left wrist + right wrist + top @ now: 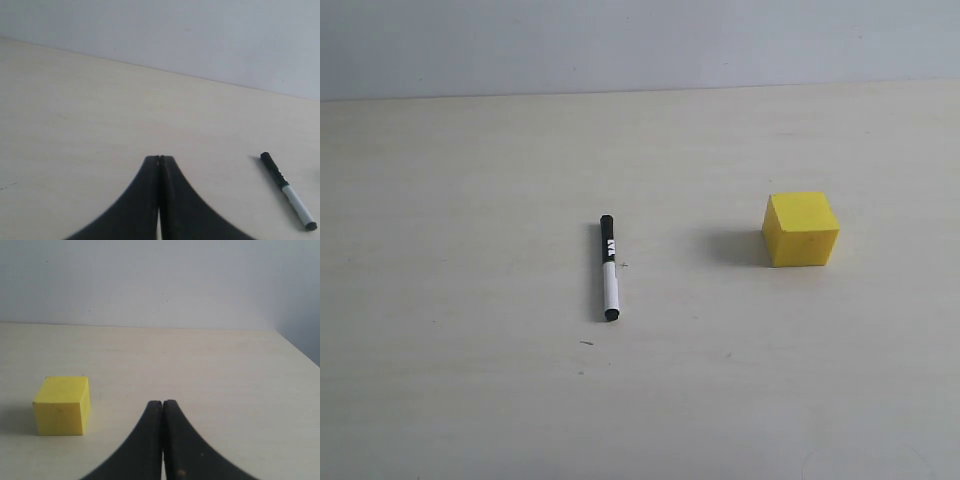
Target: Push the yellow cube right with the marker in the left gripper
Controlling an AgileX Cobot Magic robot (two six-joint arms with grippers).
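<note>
The marker [609, 268] lies flat on the table near the middle of the exterior view, black half toward the back, white half toward the front. It also shows in the left wrist view as the marker [288, 190], apart from my left gripper [160, 158], which is shut on nothing. The yellow cube [801, 229] stands on the table to the marker's right. In the right wrist view the yellow cube [62, 405] sits off to one side of my right gripper [162, 402], also shut and empty. Neither gripper appears in the exterior view.
The pale wooden table [470, 380] runs back to a grey-white wall [620, 40]. The table's edge [300, 350] shows in the right wrist view.
</note>
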